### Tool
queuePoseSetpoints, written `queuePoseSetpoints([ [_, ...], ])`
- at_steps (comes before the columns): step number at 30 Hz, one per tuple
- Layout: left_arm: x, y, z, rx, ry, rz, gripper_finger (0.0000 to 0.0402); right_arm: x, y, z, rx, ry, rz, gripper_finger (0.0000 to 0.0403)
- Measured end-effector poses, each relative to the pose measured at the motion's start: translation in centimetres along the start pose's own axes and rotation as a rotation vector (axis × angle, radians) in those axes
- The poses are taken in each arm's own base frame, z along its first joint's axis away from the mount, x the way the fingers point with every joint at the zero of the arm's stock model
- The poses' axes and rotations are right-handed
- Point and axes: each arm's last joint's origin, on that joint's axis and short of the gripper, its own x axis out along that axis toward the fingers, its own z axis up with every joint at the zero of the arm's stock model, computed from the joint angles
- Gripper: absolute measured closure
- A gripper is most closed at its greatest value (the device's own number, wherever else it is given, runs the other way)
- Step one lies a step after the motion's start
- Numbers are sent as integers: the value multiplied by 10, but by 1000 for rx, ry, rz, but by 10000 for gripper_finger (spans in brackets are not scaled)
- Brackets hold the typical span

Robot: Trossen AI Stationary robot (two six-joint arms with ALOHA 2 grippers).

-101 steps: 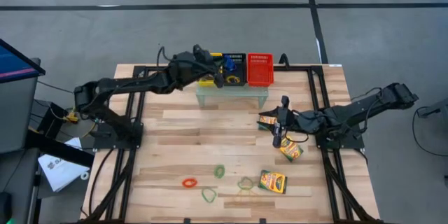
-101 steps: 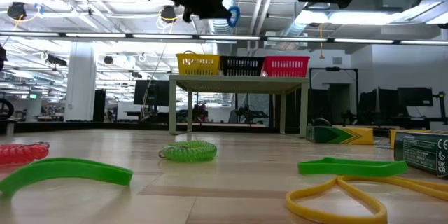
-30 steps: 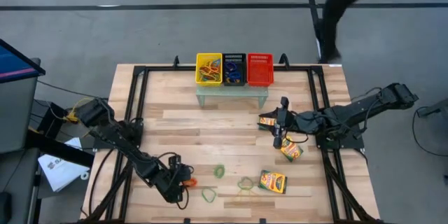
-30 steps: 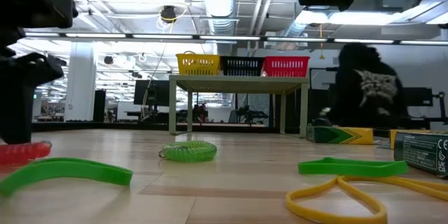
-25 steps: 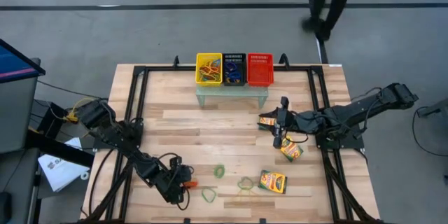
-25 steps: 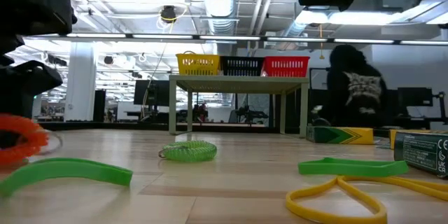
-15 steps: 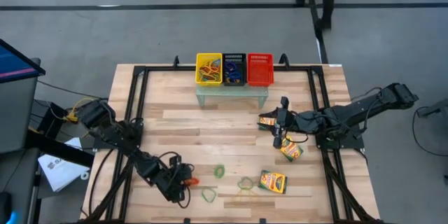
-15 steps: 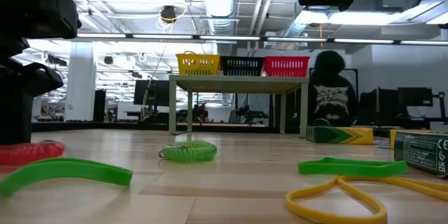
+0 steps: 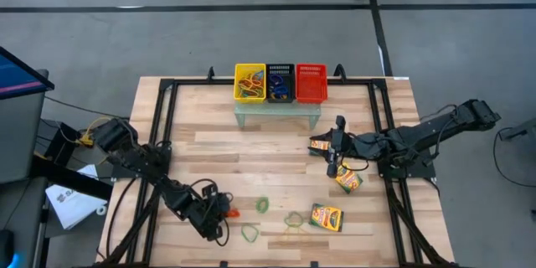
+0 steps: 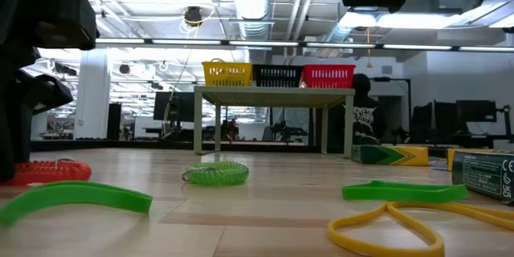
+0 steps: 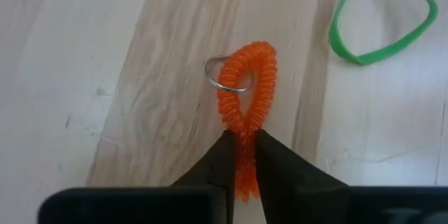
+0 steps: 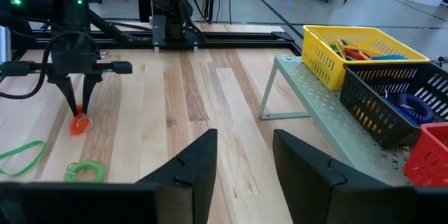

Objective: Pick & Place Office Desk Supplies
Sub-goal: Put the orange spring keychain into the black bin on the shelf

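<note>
From above, your left gripper (image 9: 223, 214) sits low at the table's (image 9: 218, 159) near left, its tips on the orange coil band (image 9: 229, 214), while the right gripper (image 9: 334, 161) waits beside a crayon box (image 9: 320, 145) on the right side; the yellow basket (image 9: 250, 82), black basket (image 9: 280, 82) and red basket (image 9: 311, 82) line a small shelf at the far edge, likely the drop targets. At table height, the orange coil band (image 10: 50, 172) lies on the wood with a green coil band (image 10: 216, 173) and flat green band (image 10: 76, 197) nearby. Through the left wrist camera, your fingers (image 11: 213, 166) are pressed nearly together, pinching the near end of the coil (image 11: 245, 115), which lies flat with its metal ring (image 11: 222, 78) away from the tips, a grip suited to lifting. Through the right wrist camera, that arm's fingers (image 12: 196, 161) stand spread and hold nothing; across the table the left gripper (image 12: 78, 101) stands over the coil (image 12: 80, 123).
</note>
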Motion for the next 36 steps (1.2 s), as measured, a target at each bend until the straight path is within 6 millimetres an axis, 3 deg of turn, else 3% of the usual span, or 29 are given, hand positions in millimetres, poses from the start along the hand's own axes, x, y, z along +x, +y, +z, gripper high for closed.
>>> queuePoseSetpoints([
  [8,-28,5,24,-79,-141,-39,374,0,0,0,0,1,0,267],
  [17,-90,16,64,-101,-436,-162,375,0,0,0,-1,1,0,267],
  [28,-174,19,93,64,-847,-472,375,0,0,0,-1,1,0,267],
  [36,-206,13,99,270,-1047,-775,375,0,0,0,-2,2,0,267],
])
